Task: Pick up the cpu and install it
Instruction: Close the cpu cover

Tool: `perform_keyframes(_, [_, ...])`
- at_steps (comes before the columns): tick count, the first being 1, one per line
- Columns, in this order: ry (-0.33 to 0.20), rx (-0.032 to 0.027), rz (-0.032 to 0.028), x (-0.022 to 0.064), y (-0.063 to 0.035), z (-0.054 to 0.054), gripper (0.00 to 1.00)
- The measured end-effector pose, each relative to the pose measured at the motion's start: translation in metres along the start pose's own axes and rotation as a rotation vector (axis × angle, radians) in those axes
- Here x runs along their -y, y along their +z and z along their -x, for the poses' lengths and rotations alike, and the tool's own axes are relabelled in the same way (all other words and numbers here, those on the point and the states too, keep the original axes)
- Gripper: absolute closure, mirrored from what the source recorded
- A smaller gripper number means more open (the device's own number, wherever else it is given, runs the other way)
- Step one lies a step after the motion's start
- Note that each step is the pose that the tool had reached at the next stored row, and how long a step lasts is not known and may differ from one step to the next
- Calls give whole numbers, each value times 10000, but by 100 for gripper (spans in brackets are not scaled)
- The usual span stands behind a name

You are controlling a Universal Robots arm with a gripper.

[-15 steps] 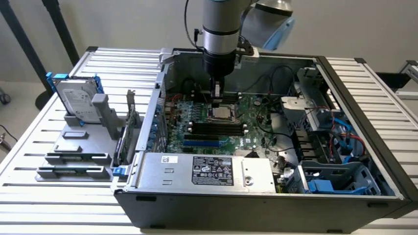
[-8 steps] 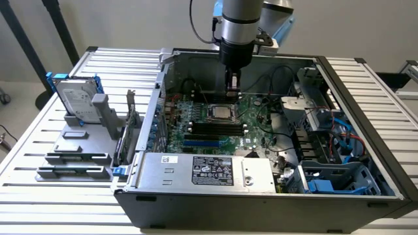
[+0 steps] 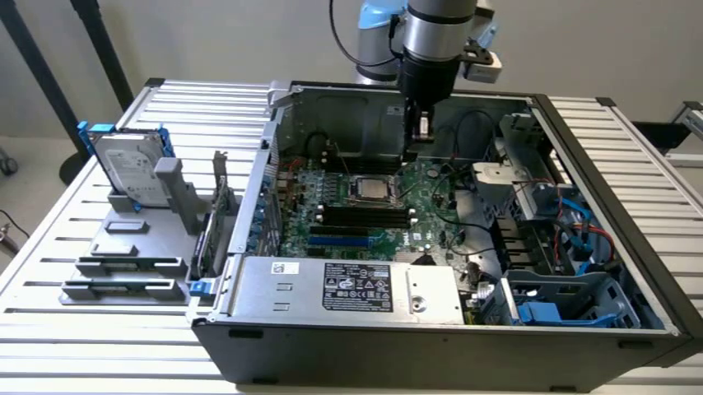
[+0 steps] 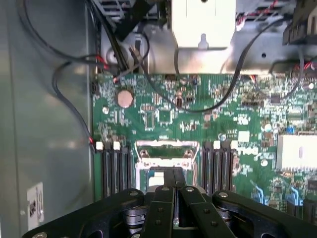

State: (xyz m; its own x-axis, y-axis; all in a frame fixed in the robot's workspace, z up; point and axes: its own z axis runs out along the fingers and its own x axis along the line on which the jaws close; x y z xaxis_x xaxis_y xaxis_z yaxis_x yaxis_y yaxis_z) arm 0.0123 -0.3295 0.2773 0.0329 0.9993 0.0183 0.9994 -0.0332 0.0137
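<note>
With my gripper (image 4: 174, 171) pinched shut, seemingly empty, and the cpu (image 3: 368, 188) lying in its socket (image 4: 167, 145) just below my fingertips, I judge it best to come down square and press lightly, never sliding sideways.

This looks like a robot lab or workshop. A robot arm (image 3: 437, 33) hangs over an open computer case (image 3: 439, 346) with its green board (image 3: 363, 226) showing. The case sits on a big metal table (image 3: 66, 329) made of strips, beside a grey stand (image 3: 132, 247) holding computer parts like a hard drive (image 3: 127, 169).
</note>
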Motion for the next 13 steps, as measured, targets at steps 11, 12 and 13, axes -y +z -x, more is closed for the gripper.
perform_keyframes(11, [1, -56, -4, -454, 15, -15, 89])
perform_keyframes(12, [0, -55, -4, -460, 32, -15, 89])
perform_keyframes(13, [0, -55, -4, -463, 51, -14, 89])
